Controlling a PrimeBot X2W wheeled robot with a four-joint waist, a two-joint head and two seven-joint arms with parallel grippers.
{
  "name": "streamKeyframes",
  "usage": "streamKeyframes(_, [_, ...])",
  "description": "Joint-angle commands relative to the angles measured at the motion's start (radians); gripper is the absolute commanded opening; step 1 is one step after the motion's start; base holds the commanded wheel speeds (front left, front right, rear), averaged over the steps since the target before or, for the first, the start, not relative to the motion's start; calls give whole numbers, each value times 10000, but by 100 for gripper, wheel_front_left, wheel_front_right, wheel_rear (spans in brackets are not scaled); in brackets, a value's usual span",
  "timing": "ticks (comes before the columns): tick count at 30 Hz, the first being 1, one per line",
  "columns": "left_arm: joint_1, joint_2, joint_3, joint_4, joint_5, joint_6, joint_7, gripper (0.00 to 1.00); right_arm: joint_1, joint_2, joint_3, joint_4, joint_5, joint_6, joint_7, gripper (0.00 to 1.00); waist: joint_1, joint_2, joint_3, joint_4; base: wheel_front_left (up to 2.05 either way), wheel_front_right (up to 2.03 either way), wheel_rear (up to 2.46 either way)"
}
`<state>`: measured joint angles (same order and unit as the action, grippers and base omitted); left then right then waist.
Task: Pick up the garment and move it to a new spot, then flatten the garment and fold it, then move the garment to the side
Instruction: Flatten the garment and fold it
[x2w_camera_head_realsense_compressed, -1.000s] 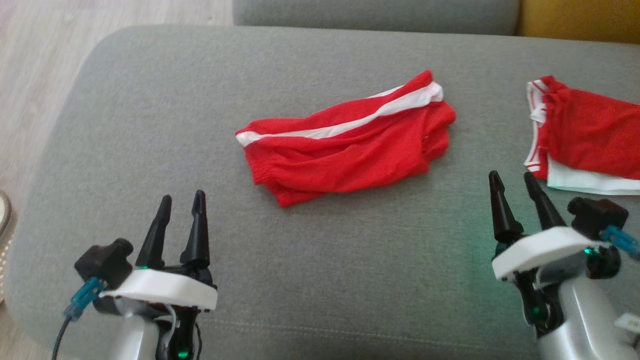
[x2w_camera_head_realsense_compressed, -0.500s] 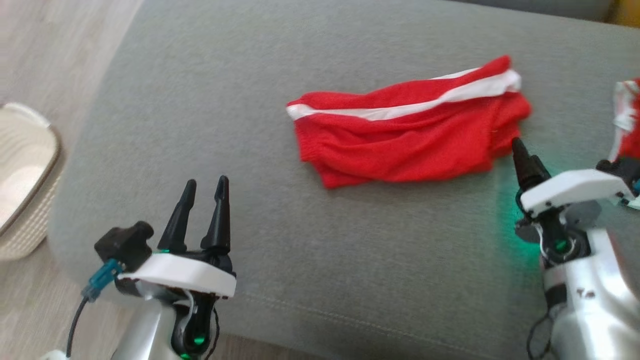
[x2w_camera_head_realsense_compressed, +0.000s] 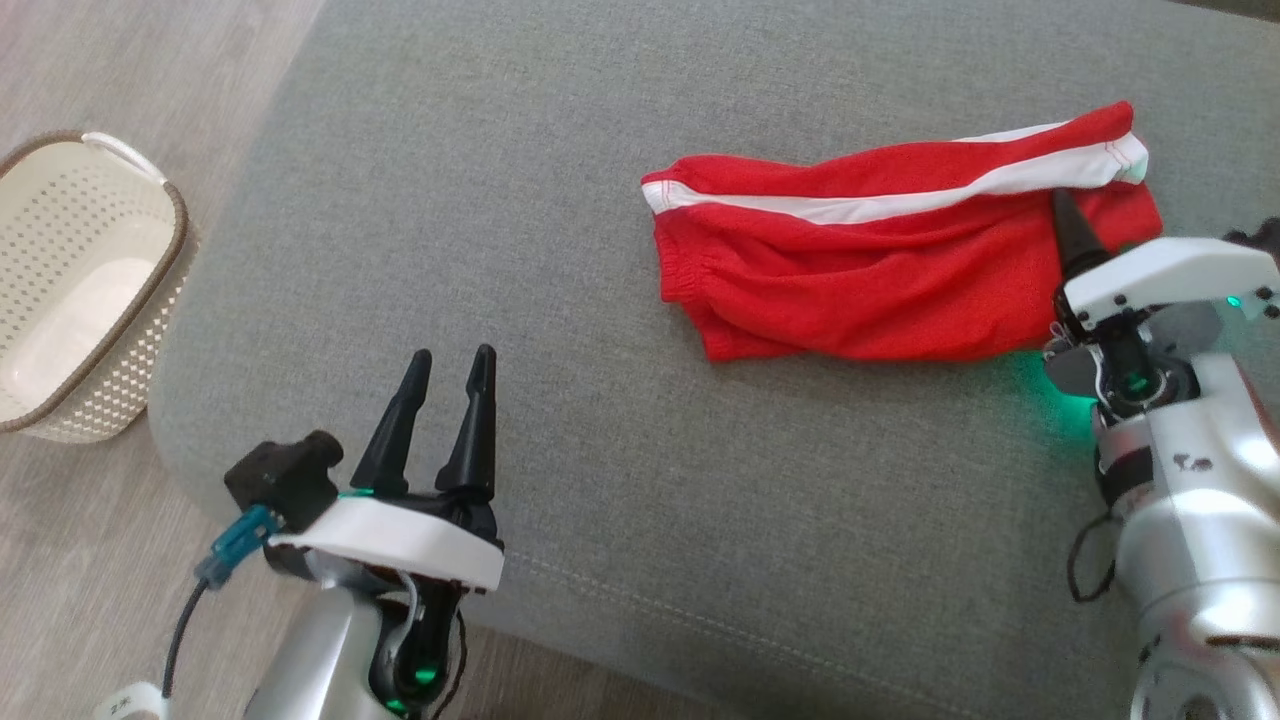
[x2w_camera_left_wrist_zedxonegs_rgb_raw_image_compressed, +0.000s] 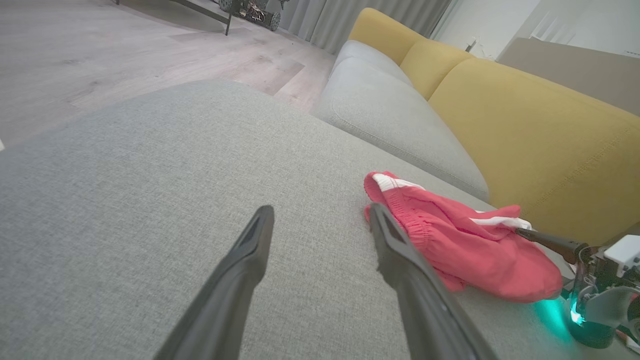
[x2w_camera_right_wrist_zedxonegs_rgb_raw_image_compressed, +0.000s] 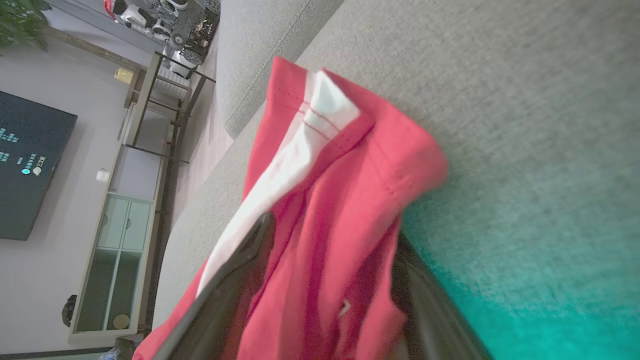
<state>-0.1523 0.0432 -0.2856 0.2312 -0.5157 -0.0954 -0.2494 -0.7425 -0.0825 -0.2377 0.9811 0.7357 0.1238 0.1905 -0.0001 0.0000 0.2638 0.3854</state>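
Your R hand had fingers spread, straddling the right end of the red garment on the grey sofa cushion (not clamped). L hand was spread too, empty, over the cushion's front.

Red garment with white stripe lies rumpled on grey cushion.

You're looking at a garment of matt red knit cloth with a smoother white stripe, and a cushion of coarse grey weave. At the upper left, the basket looks like perforated cream plastic. The left gripper has matt black fingers, and the right arm has a glossy silver shell.
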Motion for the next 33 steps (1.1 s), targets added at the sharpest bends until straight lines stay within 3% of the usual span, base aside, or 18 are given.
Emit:
streamKeyframes(1, [-470, 70, 262, -363, -121, 90, -124, 100, -222, 322, 248, 445, -49, 69, 7, 77, 1, 0, 25, 10, 0, 0, 0])
streamKeyframes(2, [-484, 70, 260, -359, -125, 93, -124, 100, -339, 322, 310, 626, -83, 69, 17, 31, 1, 0, 31, 9, 0, 0, 0])
streamKeyframes(3, [-497, 70, 263, -353, -128, 97, -124, 100, -444, 322, 419, 761, -132, 69, 11, 0, 1, 0, 33, 4, 0, 0, 0])
streamKeyframes(12, [-548, 70, 357, -310, -124, 134, -124, 100, -666, 323, 1354, 991, -318, 69, -872, 0, 1, 0, -54, -226, 0, 0, 0])
streamKeyframes(28, [-308, 70, 517, -200, 20, 173, -124, 100, 61, -917, 759, 1488, -2112, 69, -3499, 0, 1, 0, -795, -1106, 0, 0, 0])
streamKeyframes(33, [-267, 70, 526, -202, 67, 164, -124, 100, 71, -899, 690, 1488, -2671, 69, -3702, 0, 1, 0, -858, -1314, 0, 0, 0])
